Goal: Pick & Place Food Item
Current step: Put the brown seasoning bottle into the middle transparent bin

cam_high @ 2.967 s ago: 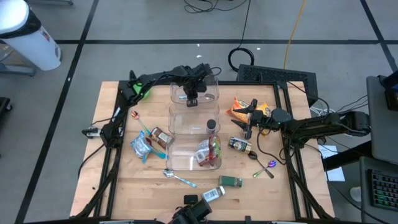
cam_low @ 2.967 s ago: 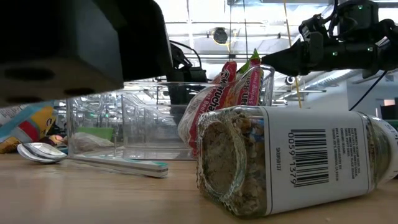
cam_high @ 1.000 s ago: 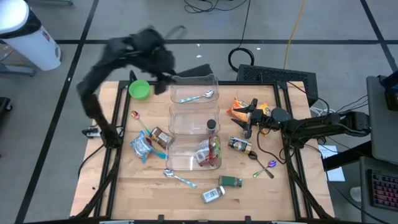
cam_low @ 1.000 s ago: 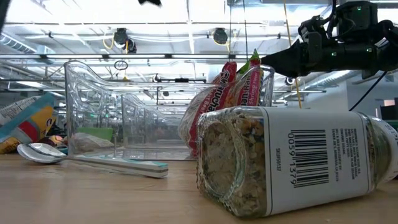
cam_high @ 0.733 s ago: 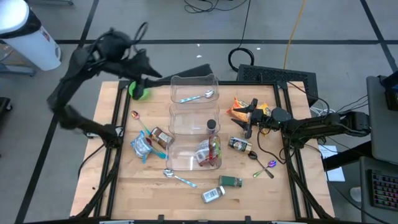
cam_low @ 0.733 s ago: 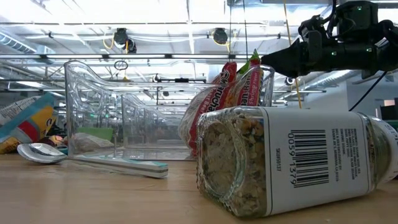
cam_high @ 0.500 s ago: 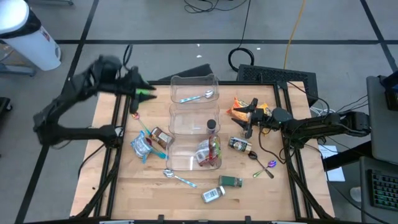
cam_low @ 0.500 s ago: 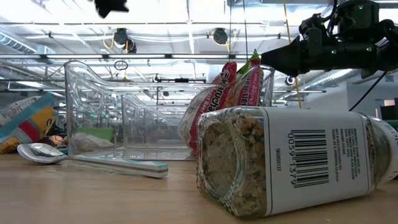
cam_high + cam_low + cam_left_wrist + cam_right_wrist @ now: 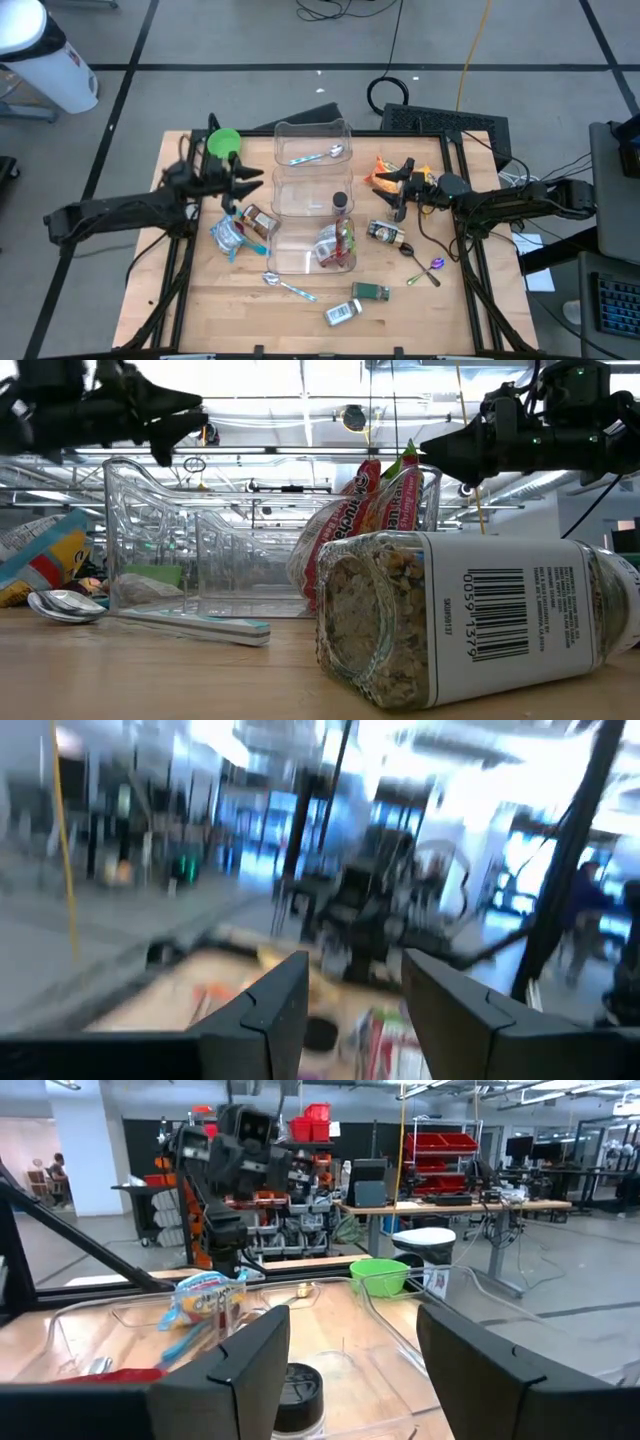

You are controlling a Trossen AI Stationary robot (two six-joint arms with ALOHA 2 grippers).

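Note:
A clear three-part container (image 9: 312, 195) stands mid-table: a spoon (image 9: 318, 155) lies in its far part, a dark-capped bottle (image 9: 340, 203) stands in the middle part, and a red snack bag (image 9: 336, 243) sits in the near part. An orange chip bag (image 9: 383, 172) lies to the container's right. My left gripper (image 9: 250, 181) hovers open at the container's left side, pointing level toward it, with nothing between its fingers (image 9: 280, 1010). My right gripper (image 9: 395, 190) hovers open at the container's right side, above the chip bag's near edge, also holding nothing (image 9: 355, 1370).
Left of the container lie a green bowl (image 9: 224, 142), a blue pouch (image 9: 228, 235) and a brown jar (image 9: 258, 218). A dark jar (image 9: 385, 233), a purple spoon, a black spoon, a metal spoon (image 9: 285, 285) and two spice jars (image 9: 372, 291) (image 9: 470, 620) lie near and right.
My left arm has risen from low at the container's far end to the container's left side. Its gripper has tipped from pointing downward to about level, facing the table's right. The right arm has kept still.

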